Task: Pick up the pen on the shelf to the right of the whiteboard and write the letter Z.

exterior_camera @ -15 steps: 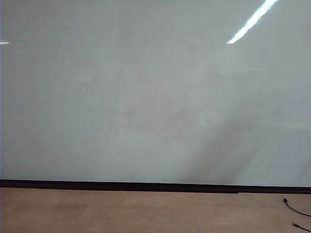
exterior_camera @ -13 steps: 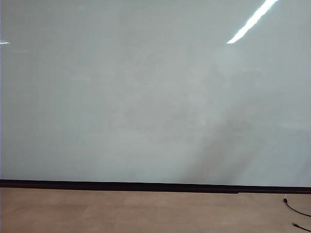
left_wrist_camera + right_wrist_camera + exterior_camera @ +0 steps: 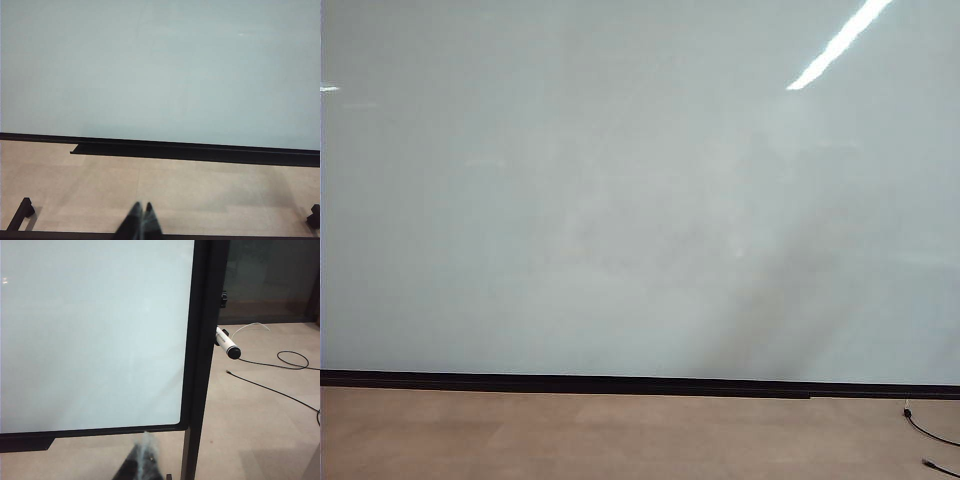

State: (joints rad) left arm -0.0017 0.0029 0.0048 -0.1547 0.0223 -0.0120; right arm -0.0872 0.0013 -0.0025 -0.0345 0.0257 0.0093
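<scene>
The whiteboard (image 3: 620,190) fills the exterior view, glossy pale grey with a black strip along its bottom; no writing shows on it. In the right wrist view the whiteboard (image 3: 95,335) ends at a black frame post (image 3: 200,365), and the white pen (image 3: 226,343) with a black end sticks out just beyond that post. My right gripper (image 3: 146,440) is shut and empty, well back from the pen. My left gripper (image 3: 142,206) is shut with nothing in it, pointing at the board's black tray (image 3: 195,151). Neither gripper shows in the exterior view.
Thin black cables (image 3: 280,360) lie on the beige floor beyond the board's right post, and two cable (image 3: 930,432) ends show at the lower right of the exterior view. Black stand feet (image 3: 20,214) rest on the floor near my left gripper.
</scene>
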